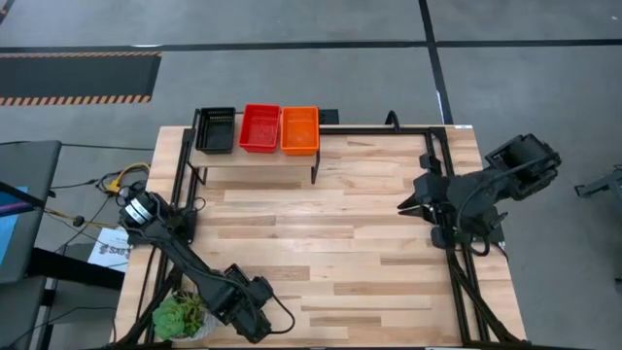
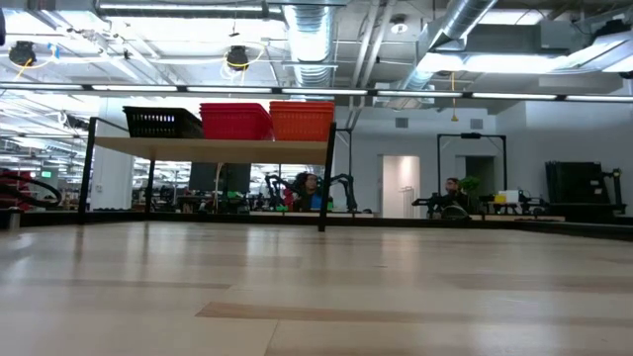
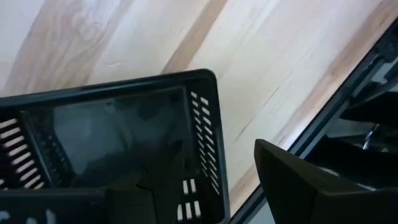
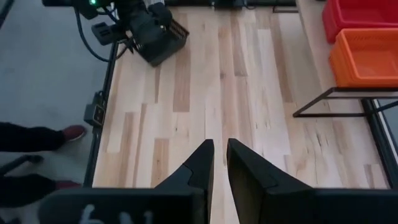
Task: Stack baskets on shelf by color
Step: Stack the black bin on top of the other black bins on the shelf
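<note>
The shelf (image 1: 255,157) stands at the table's far edge. On its top sit a black basket stack (image 1: 216,129), a red one (image 1: 259,127) and an orange one (image 1: 299,130), side by side. My left gripper (image 1: 255,309) is at the table's near left corner, part open around the wall of another black basket (image 3: 118,137), also seen in the right wrist view as the black basket (image 4: 166,38). My right gripper (image 1: 403,206) waits over the table's right side, shut, touching nothing. My left gripper straddles an end wall of the black basket but does not hold it yet. One finger (image 3: 143,193) is inside the basket and the other finger (image 3: 298,180) is outside it, so the mesh wall runs between them. Whether the basket's bottom rests on the table, I cannot tell.
A green potted plant (image 1: 180,316) stands at the near left corner, just beside my left arm. Black frame rails (image 1: 457,262) run along the table's left and right sides. Bare planks (image 1: 321,233) stretch between the arms and the shelf. A person's feet (image 4: 68,132) show on the floor beyond the table.
</note>
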Tool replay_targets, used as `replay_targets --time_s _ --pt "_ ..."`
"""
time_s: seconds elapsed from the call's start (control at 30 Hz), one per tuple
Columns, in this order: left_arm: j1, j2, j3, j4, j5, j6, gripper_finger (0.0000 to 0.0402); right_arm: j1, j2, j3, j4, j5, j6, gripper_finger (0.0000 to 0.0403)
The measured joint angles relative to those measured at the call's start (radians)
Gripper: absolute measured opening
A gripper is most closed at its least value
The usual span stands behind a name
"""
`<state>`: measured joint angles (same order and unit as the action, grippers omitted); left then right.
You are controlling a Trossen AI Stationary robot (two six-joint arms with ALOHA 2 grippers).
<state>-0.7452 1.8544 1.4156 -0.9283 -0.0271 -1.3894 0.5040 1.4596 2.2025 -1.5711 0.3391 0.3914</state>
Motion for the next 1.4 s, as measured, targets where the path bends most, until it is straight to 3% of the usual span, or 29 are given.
replay_targets --time_s 0.23,0.43,0.83,0.97,1.2,1.4 --pt "0.005 0.073 -0.001 0.004 0.122 0.049 0.0182 0.036 -0.007 -0.035 0.0 0.0 0.0 0.0069" --pt "0.009 0.078 -0.001 0.0 0.082 0.044 0.0174 0.046 -0.007 -0.035 0.0 0.0 0.008 0.0069" --pt "0.025 0.11 -0.001 0.027 0.117 0.099 0.0016 0.046 -0.007 -0.035 0.0 0.001 0.019 0.0069" --pt "0.038 0.103 0.001 0.039 0.125 0.105 0.0003 0.046 -0.007 -0.035 0.0 0.001 0.017 0.0069" --pt "0.092 0.102 0.167 0.015 0.146 0.239 0.0 0.046 -0.012 -0.036 0.0 0.001 -0.011 0.0069" --pt "0.16 0.102 0.425 -0.173 0.066 0.424 0.0 0.046 -0.029 -0.036 0.0 0.001 -0.054 0.0069"
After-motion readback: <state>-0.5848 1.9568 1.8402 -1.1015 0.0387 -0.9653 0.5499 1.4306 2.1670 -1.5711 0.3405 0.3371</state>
